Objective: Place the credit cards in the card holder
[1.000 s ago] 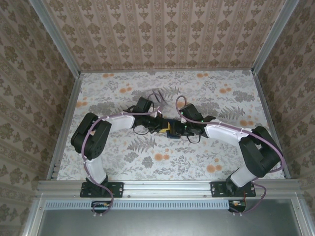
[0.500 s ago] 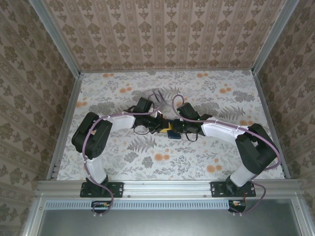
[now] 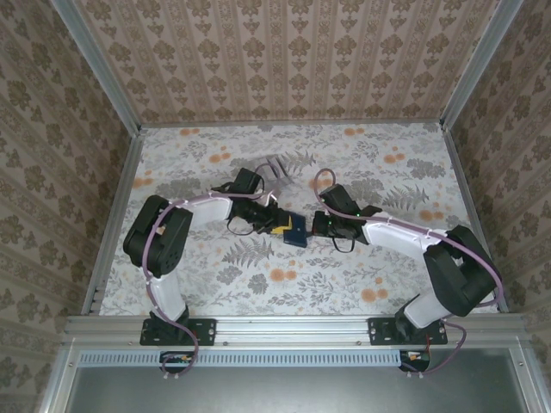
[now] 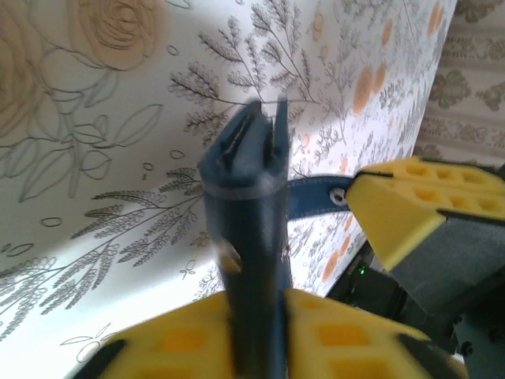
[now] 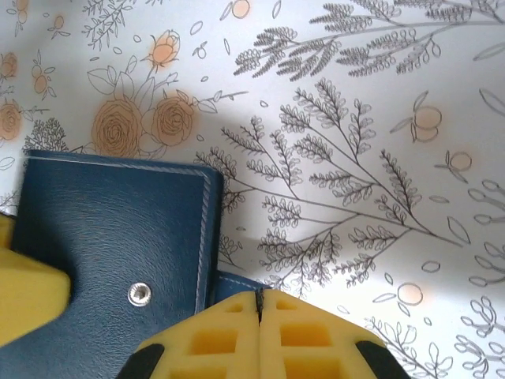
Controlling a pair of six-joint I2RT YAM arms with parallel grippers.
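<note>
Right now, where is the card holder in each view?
Top: card holder at picture centre.
Left wrist: centre, edge-on, rising from the bottom edge.
Right wrist: lower left, broad face showing.
Shared landmark: the right gripper, pinching its tab.

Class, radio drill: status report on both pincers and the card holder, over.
Left pincer pads flank card holder, grip unclear. Right pincer shut, holder's tab at its tips. Holder between both pincers.
</note>
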